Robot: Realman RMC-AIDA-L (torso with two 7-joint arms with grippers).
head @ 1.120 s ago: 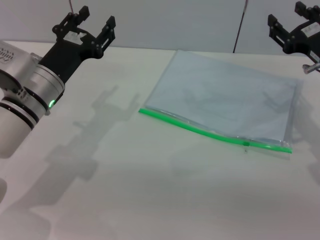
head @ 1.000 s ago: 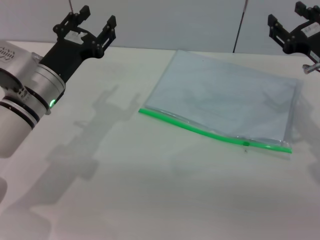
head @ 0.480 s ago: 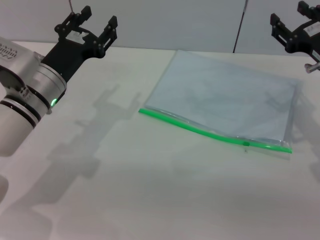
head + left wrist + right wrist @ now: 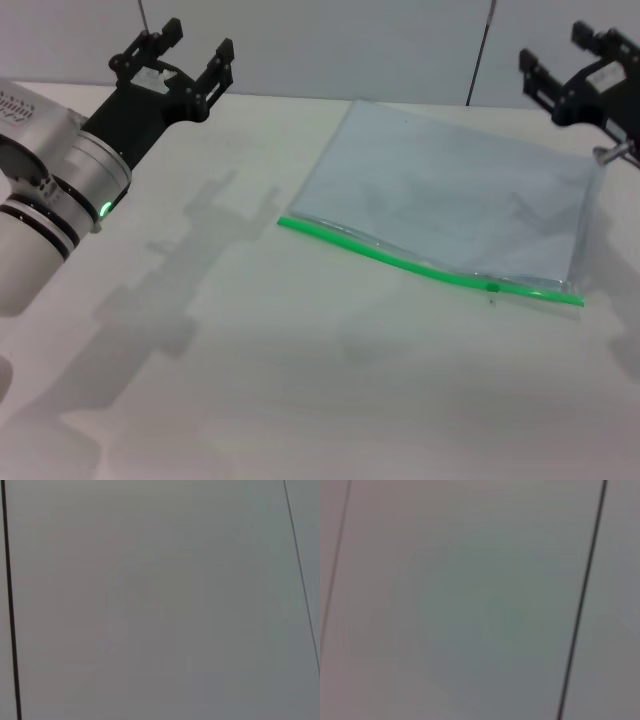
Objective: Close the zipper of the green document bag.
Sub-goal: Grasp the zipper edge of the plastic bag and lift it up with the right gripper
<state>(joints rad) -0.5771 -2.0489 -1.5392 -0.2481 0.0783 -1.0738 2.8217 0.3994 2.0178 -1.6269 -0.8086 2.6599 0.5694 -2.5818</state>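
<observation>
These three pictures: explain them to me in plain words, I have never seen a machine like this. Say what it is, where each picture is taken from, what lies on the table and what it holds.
It is a robot with two arms, each ending in a black gripper. The wide picture comes from a camera on its head, looking down at a white table. The left gripper and the right gripper both hang open in the air and hold nothing. On the table lies the green document bag, a flat translucent pouch. Its zipper is the bright green strip along the near edge, with a small slider toward its right end. The other two pictures come from cameras on the wrists, and show only a plain grey wall.
</observation>
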